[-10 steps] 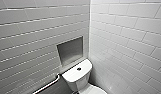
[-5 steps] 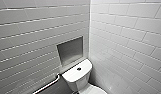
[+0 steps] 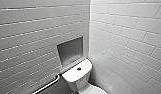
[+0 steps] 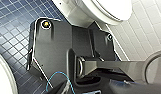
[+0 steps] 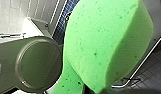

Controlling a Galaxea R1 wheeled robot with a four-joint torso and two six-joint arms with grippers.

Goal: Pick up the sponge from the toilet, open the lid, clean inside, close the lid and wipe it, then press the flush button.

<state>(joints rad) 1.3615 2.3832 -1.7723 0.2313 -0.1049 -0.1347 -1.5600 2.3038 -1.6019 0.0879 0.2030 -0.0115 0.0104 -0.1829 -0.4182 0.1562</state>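
**Sponge.** The sponge [image 5: 106, 42] is bright green with a speckled, porous surface. It sits directly in front of the right wrist camera. It is squeezed to a narrow waist at one end, where the right end effector [image 5: 78, 87] is clenched on it. It is clear of the toilet and touches no other surface that can be seen.

**Left end effector.** In the left wrist view the left end effector [image 4: 81, 87] lies among dark robot parts. Whether it is released or clenched cannot be told. A thin blue cable [image 4: 57, 77] loops beside it.

**Toilet.** In the head view the toilet [image 3: 79, 75] stands in the corner where the two tiled walls meet, with its tank against the left-hand wall. The flush button [image 3: 78, 68] is a small dark round spot in the centre of the flat tank top. In the left wrist view the white bowl is seen from above, standing on the floor. Whether the lid is up or down cannot be told.

**Surroundings.**
- Wall niche [image 3: 70, 50]: a square recess set in the wall just above the tank.
- Grab bar [image 3: 49, 83]: a white bar fixed low on the same wall, beside the tank.
- Walls [image 3: 126, 37]: covered in white rectangular tiles.
- Floor [image 4: 13, 25]: small dark blue mosaic tiles.
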